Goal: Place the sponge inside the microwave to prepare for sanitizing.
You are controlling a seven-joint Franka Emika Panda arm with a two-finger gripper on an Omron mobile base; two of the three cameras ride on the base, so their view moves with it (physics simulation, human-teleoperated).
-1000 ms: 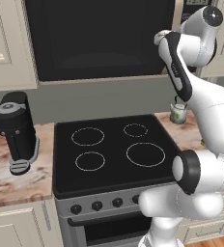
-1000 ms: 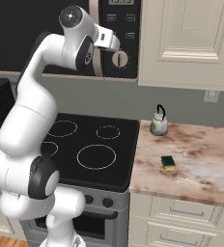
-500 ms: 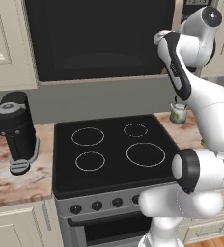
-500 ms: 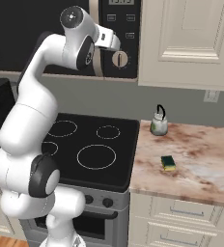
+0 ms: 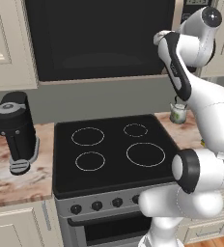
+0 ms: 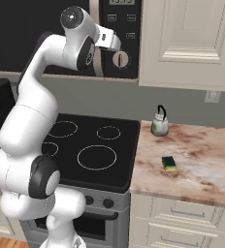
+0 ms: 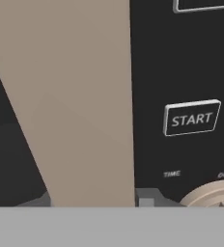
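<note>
My jaws are raised to the microwave (image 6: pixel 61 29), directly in front of its beige handle (image 7: pixel 80 101), which runs between them in the hand view. I cannot tell whether they are apart or clamped on it. The START button (image 7: pixel 192 118) and the knob (image 6: pixel 120 59) lie just beside, on the right. The microwave door is closed. The sponge (image 6: pixel 169 163) lies on the table (image 6: pixel 206 164), well below my jaws and to their right, near the kettle (image 6: pixel 159 123).
</note>
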